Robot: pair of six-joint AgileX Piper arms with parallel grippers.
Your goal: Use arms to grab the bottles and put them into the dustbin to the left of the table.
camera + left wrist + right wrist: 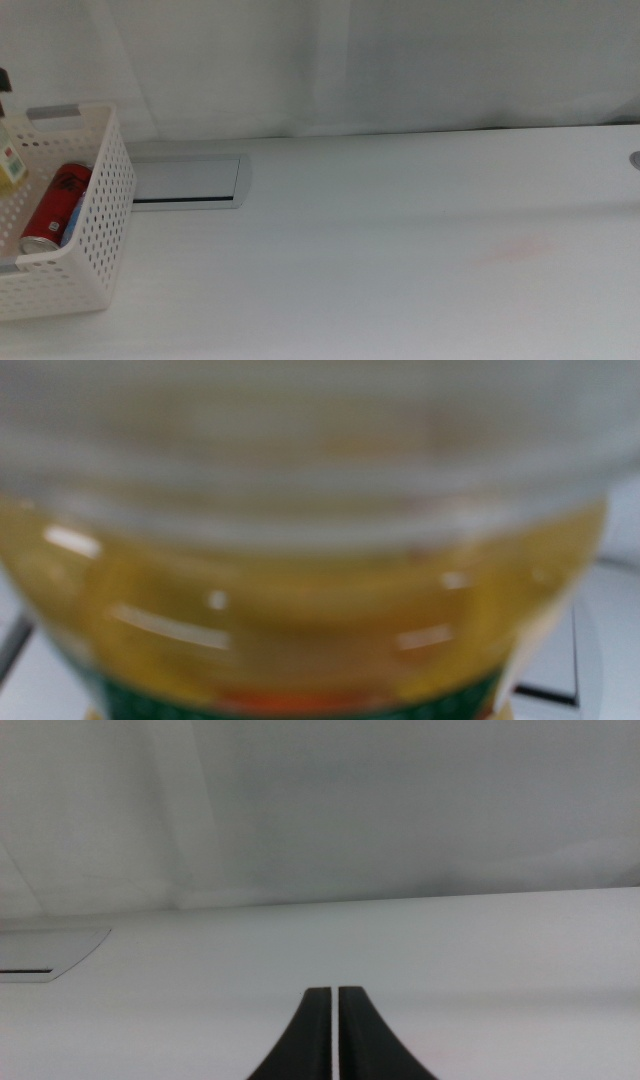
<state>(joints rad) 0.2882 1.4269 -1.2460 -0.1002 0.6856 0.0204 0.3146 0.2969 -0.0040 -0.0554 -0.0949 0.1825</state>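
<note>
The white perforated dustbin (95, 230) stands at the table's left end. A red soda can (55, 205) lies inside it, with a bit of blue from the water bottle (74, 222) beside it. The yellow-liquid bottle (10, 160) is upright over the bin's far left part, at the picture's edge. My left gripper (3, 82) shows only as a dark tip above the bottle and is shut on it. The bottle (300, 610) fills the left wrist view, blurred, and hides the jaws. My right gripper (333, 1020) is shut and empty, well above the bare table (450, 950), out of the middle view.
A recessed grey panel (185, 180) lies just right of the bin and also shows in the right wrist view (40, 955). A faint pink stain (515, 248) marks the tabletop at the right. A white curtain hangs behind the table.
</note>
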